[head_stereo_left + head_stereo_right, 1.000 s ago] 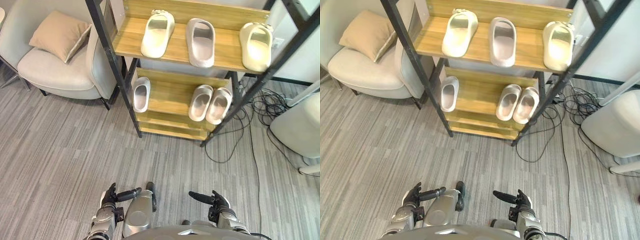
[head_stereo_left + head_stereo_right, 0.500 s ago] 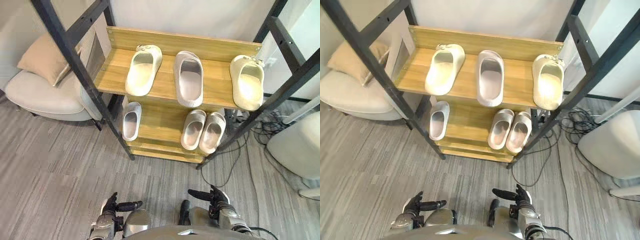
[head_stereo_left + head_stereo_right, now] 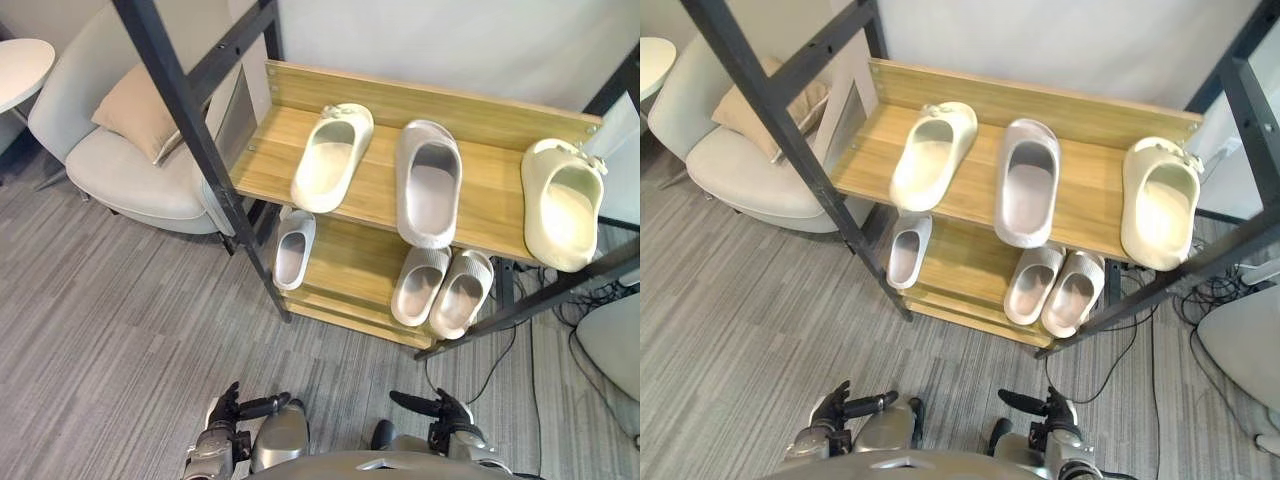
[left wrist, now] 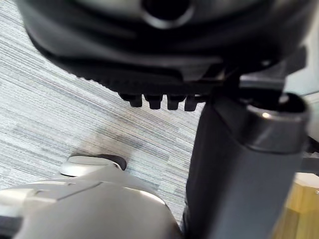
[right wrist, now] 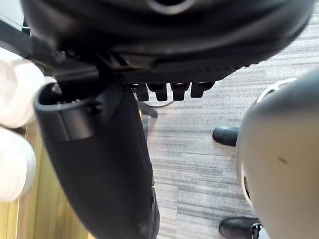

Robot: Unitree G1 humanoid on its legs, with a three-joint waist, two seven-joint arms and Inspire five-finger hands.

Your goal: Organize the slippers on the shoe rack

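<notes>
Slippers [image 3: 330, 160] on shoe rack [image 3: 482, 205] at 12 o'clock; left hand [image 3: 224, 422], right hand [image 3: 449, 421] at 6 o'clock, fingers [image 4: 153, 101] apart, empty.

A black metal-framed shoe rack with wooden shelves [image 3: 380, 192] is standing on the grey striped carpet floor [image 3: 120, 320]. Its top shelf is carrying a cream moulded slipper [image 3: 330, 158], a grey moulded slipper [image 3: 430, 184] and a second cream slipper [image 3: 560, 203], each apart. The lower shelf [image 3: 355, 262] is holding a small grey slipper [image 3: 294, 250] and a touching pair of grey slippers [image 3: 443, 289].
</notes>
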